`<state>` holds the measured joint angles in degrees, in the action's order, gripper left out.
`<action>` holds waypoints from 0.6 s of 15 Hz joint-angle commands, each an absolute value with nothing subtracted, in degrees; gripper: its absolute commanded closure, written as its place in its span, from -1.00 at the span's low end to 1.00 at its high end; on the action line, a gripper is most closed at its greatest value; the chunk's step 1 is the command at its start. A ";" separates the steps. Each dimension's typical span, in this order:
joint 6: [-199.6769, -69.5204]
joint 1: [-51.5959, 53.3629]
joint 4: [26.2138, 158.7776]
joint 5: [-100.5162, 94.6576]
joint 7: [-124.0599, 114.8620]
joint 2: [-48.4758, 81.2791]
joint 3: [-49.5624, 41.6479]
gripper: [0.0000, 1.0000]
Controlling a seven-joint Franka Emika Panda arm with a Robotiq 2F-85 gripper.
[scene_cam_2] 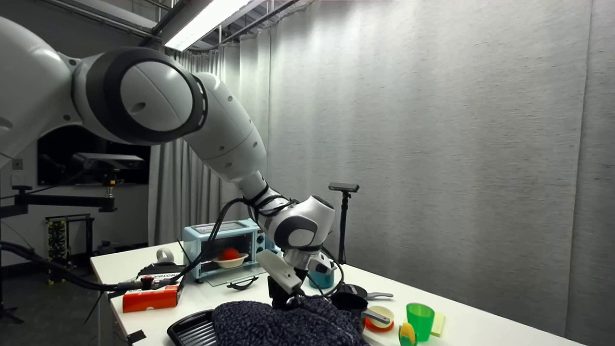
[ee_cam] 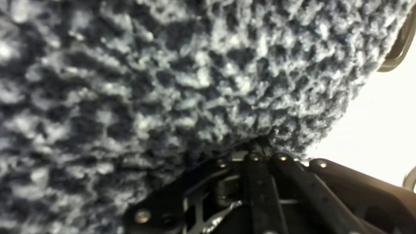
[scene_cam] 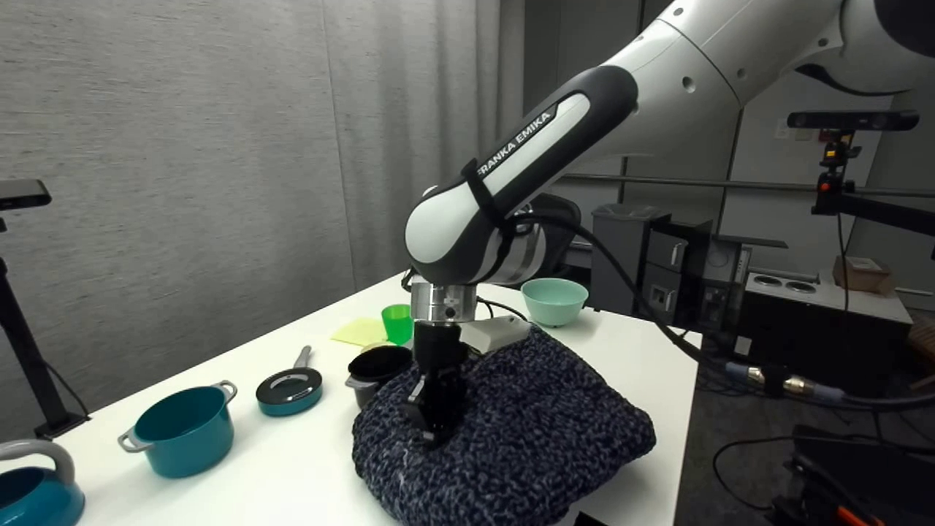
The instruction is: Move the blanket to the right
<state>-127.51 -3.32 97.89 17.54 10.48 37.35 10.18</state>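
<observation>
"Where's the light coming from?"
"A ceiling lamp (scene_cam_2: 209,24), glaring white in an exterior view; the curtain (scene_cam_2: 423,139) is brightest up high, the floor (scene_cam_2: 53,315) dim."
"And the wrist view?"
"The desk (ee_cam: 373,120) burns out to white; the blanket (ee_cam: 169,91) blurs, worst toward the left."

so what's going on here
A robot arm has its gripper pressed into a dark, fuzzy blanket, jaws apparently shut on it. The blanket spreads over part of the table; how much of it is lifted is hard to tell. A teal pot and a pan stand apart from it.
</observation>
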 commanded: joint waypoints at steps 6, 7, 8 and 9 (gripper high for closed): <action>-128.69 -2.52 95.89 21.05 15.27 35.07 12.50 1.00; -130.54 -2.36 95.23 22.52 15.33 36.56 13.10 1.00; -131.34 -2.17 94.31 23.60 15.29 38.25 13.66 1.00; -132.29 -1.60 93.41 23.69 14.72 40.14 13.79 1.00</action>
<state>-129.67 -2.40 96.97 21.15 13.47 34.83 12.85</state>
